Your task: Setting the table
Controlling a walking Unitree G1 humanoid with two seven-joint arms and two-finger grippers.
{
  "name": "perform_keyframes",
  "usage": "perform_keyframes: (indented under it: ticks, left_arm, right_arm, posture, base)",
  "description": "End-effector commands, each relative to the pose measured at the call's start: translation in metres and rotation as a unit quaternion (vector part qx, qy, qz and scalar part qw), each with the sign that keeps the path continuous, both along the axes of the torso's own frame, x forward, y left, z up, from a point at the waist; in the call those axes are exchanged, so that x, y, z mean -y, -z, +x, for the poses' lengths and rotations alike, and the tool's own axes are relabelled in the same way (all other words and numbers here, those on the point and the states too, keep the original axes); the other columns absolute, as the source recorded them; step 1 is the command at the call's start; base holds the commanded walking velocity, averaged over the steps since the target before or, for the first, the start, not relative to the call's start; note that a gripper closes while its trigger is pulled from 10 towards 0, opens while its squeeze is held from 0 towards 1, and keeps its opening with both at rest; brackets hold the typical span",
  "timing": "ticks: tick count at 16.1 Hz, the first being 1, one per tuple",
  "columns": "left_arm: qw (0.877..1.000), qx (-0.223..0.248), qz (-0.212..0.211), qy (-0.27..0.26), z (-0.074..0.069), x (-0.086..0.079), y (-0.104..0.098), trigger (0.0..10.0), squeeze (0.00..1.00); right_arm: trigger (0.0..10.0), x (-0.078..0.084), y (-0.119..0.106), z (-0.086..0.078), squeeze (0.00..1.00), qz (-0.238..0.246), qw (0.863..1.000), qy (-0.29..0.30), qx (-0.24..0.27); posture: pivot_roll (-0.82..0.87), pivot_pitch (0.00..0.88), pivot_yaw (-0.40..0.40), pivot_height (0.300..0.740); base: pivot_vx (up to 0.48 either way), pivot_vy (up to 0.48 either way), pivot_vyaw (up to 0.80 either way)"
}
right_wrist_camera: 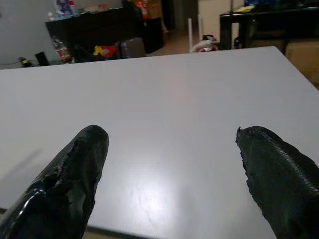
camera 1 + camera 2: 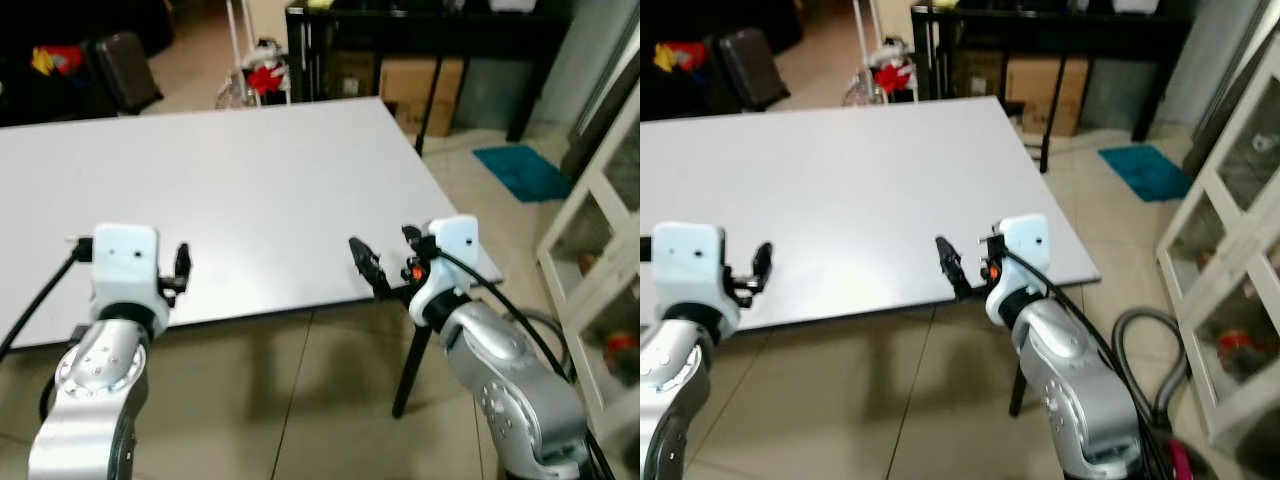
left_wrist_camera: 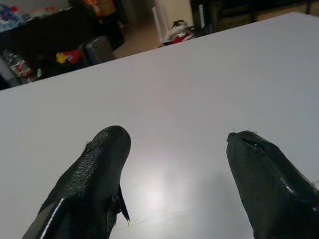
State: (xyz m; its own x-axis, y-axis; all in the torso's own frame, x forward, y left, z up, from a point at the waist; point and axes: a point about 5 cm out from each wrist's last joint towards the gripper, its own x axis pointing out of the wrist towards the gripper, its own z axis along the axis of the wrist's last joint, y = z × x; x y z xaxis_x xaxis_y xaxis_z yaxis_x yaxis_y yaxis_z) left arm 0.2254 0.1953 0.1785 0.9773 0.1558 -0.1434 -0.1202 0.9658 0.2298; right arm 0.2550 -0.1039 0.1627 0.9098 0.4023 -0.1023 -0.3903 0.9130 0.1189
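While both fingers gape | white table lies beneath

lighting: even, bright indoor light. white table carries a soft pale sheen in both wrist views. shadow falls on the tiled floor beneath it. far background dim. wrist-view fingers close and slightly soft; head views mildly blurred.

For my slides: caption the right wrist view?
Right end effector, fingers spread open, poised over the near edge of a bare white table.
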Motion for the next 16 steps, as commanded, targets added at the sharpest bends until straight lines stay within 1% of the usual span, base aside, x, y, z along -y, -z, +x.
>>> perform_keyframes:
  ticks: [1,2,3,5,10,12,13,14,15,16]
  left_arm:
    - [1.0,0.009,0.008,0.007,0.0011,0.0014,-0.0034,10.0,0.0]
    - [1.0,0.01,0.009,0.008,0.0014,0.0017,-0.004,10.0,0.0]
    - [1.0,0.013,0.005,0.007,0.0019,0.0024,-0.0051,10.0,0.0]
    - [1.0,0.016,0.001,0.013,0.0027,0.0037,-0.0059,10.0,0.0]
    - [1.0,0.009,0.0,0.013,0.0028,0.0057,-0.0041,10.0,0.0]
    - [1.0,0.007,-0.009,0.012,0.0024,0.0063,-0.003,10.0,0.0]
    - [1.0,0.005,-0.013,0.012,0.0023,0.0064,-0.0024,10.0,0.0]
    - [1.0,0.005,-0.011,0.012,0.0024,0.0064,-0.0026,10.0,0.0]
    - [0.999,0.012,0.033,0.018,0.0021,0.0065,-0.006,10.0,0.0]
    - [0.999,0.009,0.033,0.02,0.002,0.0071,-0.0052,10.0,0.0]
  right_arm:
    - [10.0,0.0025,-0.0014,0.0005,0.0,-0.004,1.0,0.003,0.008]
    - [10.0,0.0024,-0.0015,0.0007,0.0,-0.006,1.0,0.002,0.009]
    - [10.0,0.0035,-0.001,0.0012,0.0,0.001,1.0,0.009,0.006]
    - [10.0,0.0064,-0.0002,0.0024,0.0,0.001,1.0,0.018,0.005]
    - [10.0,0.0084,-0.0001,0.0022,0.0,0.004,1.0,0.02,0.002]
    - [10.0,0.0073,-0.0004,0.0027,0.0,0.006,1.0,0.014,0.001]
    - [10.0,0.0072,-0.0004,0.0029,0.0,0.006,1.0,0.014,0.001]
    - [10.0,0.007,-0.0003,0.0033,0.0,0.007,1.0,0.013,0.001]
    - [10.0,0.0065,-0.0003,0.0032,0.0,0.007,1.0,0.012,0.0]
    - [10.0,0.0063,-0.0004,0.0033,0.0,0.007,1.0,0.011,0.0]
  posture:
    - [-0.11,0.0,0.052,0.74]
    - [-0.11,0.0,0.052,0.74]
    - [-0.11,0.0,0.056,0.74]
    - [-0.11,0.0,0.057,0.74]
    - [-0.11,0.0,0.058,0.74]
    - [-0.11,0.0,0.056,0.74]
    - [-0.11,0.0,0.056,0.74]
    - [-0.11,0.0,0.056,0.74]
    - [-0.11,0.0,0.051,0.74]
    - [-0.11,0.0,0.051,0.74]
  base:
    - [0.0,0.0,0.0]
    - [0.0,0.0,0.0]
    - [0.0,0.0,0.8]
    - [0.0,0.0,0.8]
    - [0.0,0.0,0.8]
    - [0.0,0.0,0.8]
    - [0.0,0.48,0.8]
    - [0.0,0.48,0.8]
    - [0.0,0.0,0.8]
    - [0.0,0.0,0.8]
